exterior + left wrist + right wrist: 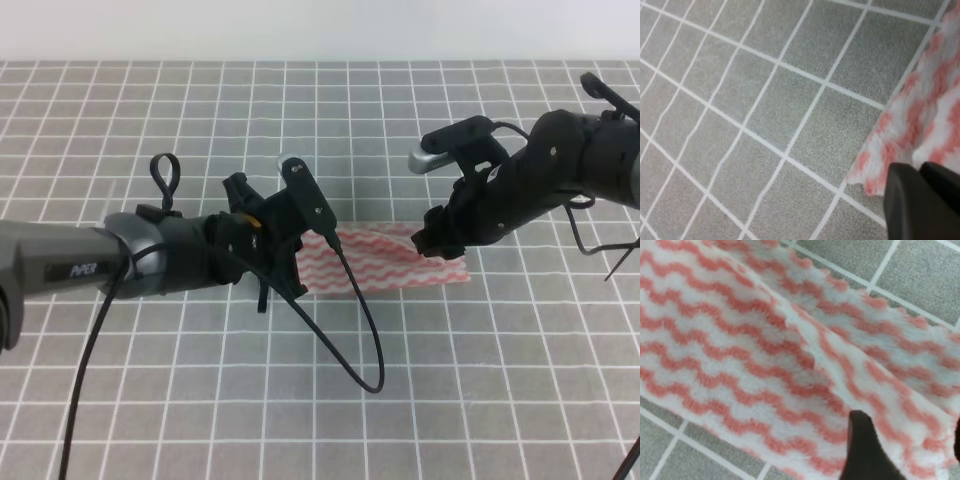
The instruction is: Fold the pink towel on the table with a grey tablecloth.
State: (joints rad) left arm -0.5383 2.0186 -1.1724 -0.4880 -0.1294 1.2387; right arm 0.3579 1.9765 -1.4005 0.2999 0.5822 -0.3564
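Two black arms reach in over the table with a grey tablecloth (420, 390), one from each side, and meet at the pink towel (395, 262) lying near the middle. The towel appears as a wide band with an upper layer lying over a lower one, a diagonal fold edge crossing it in the right wrist view. Its pink-and-white wavy stripes run along its length.

The left gripper (296, 268) sits at the towel's left end. In the left wrist view two dark fingers (905, 200) stand close together at the towel's (920, 115) near corner, right against its zigzag edge; whether cloth is pinched between them cannot be told.

The right gripper (437, 238) is lowered onto the towel's right end. In the right wrist view one dark fingertip (865, 450) rests over the striped cloth (740, 355), and a sliver of the other shows at the right border, so the fingers stand apart; whether they grip any cloth cannot be told.

A black cable (365, 330) droops from the left arm in a loop past the towel, over the grey tablecloth nearer the viewer.
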